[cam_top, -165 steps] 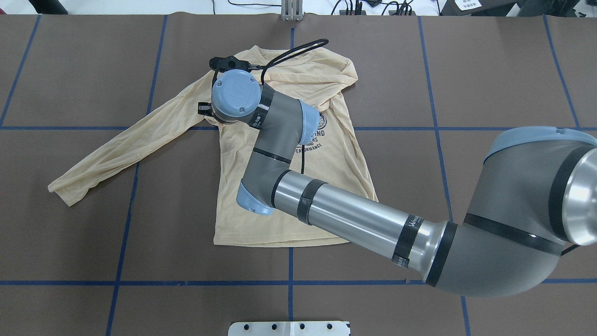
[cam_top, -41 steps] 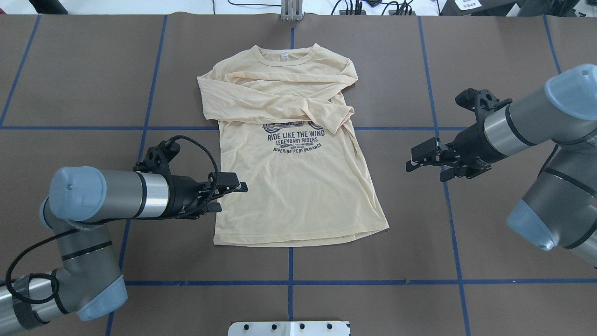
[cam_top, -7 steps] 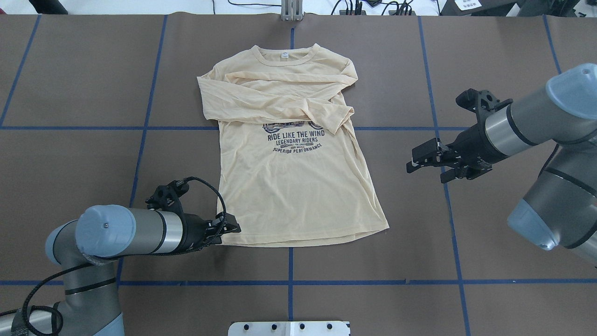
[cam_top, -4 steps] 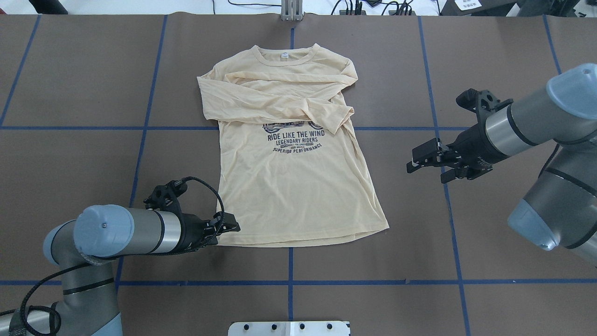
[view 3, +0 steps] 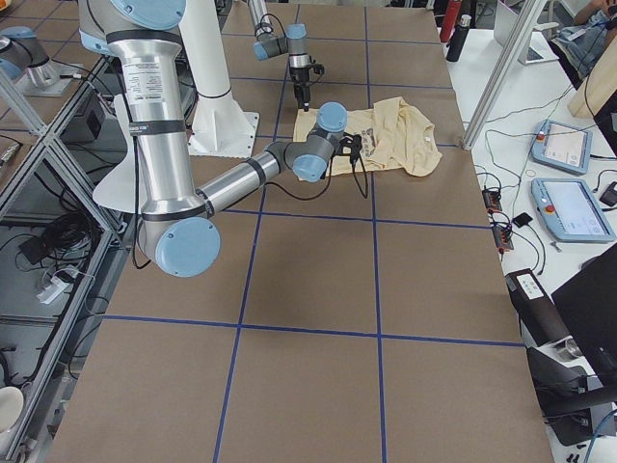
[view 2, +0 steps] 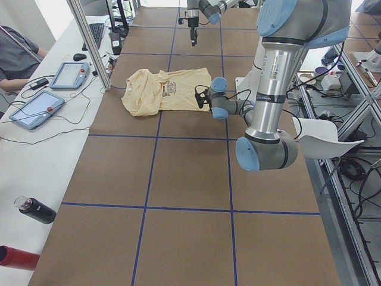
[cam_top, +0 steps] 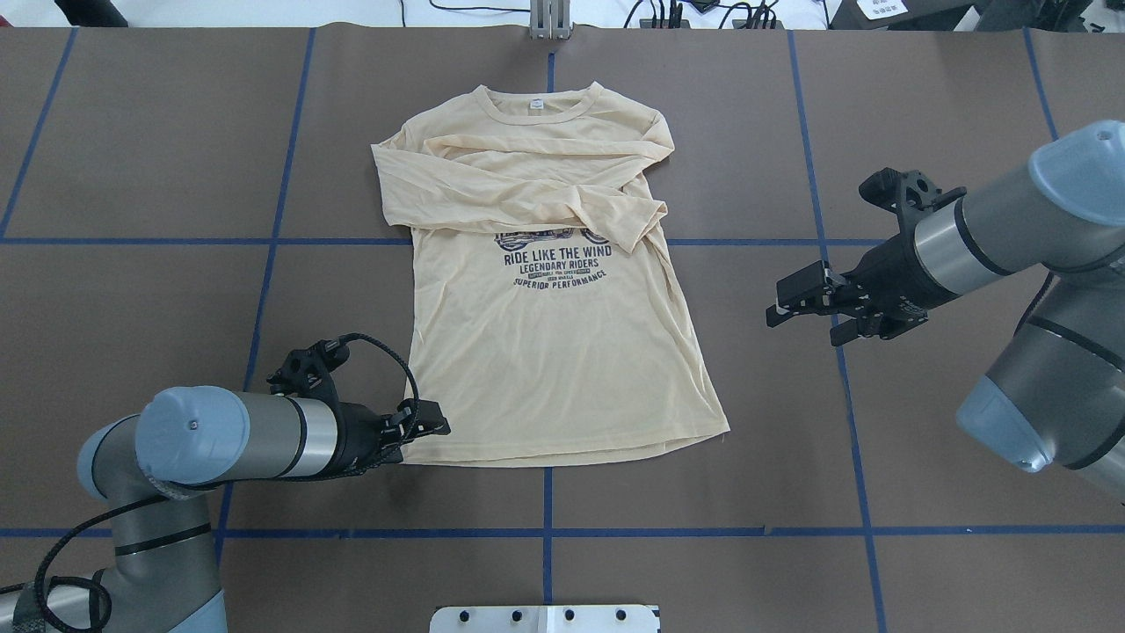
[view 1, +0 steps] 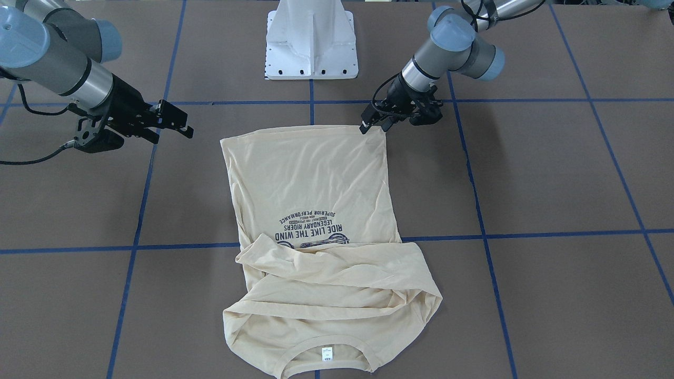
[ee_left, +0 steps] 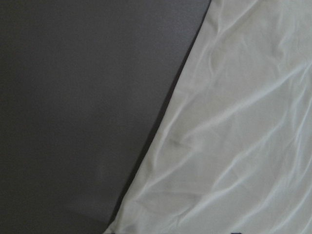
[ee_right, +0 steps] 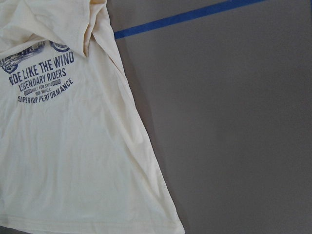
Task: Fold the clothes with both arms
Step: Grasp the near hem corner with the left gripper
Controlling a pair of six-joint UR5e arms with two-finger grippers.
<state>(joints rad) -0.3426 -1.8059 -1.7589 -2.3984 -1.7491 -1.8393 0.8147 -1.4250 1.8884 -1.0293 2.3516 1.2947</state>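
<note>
**Two-arm fold of one long-sleeved shirt: taking hold of the hem.**

One brown surface (cam_top: 132, 132), gridded with blue tape (cam_top: 176, 241), carries one thin cream long-sleeved T-shirt (cam_top: 554, 369). The shirt lies flat at upper centre of the overhead view, with two sleeves (cam_top: 527, 189) crossed over its chest. Two grey-and-silver jointed arms enter: the left arm (cam_top: 220, 435) from lower left, the right arm (cam_top: 993, 229) from the right edge. The black two-finger left tool (cam_top: 431, 428) sits at the shirt's lower-left hem corner (cam_top: 413, 455); it is open and has not yet clenched the cloth. The right tool (cam_top: 800, 314) is released and empty, well apart from the shirt's right side. Judged step: gripping the hem. Each tool should pinch both cloth layers at its own corner, then both lift together, level, towards the ribbed collar (cam_top: 538, 114).
</note>
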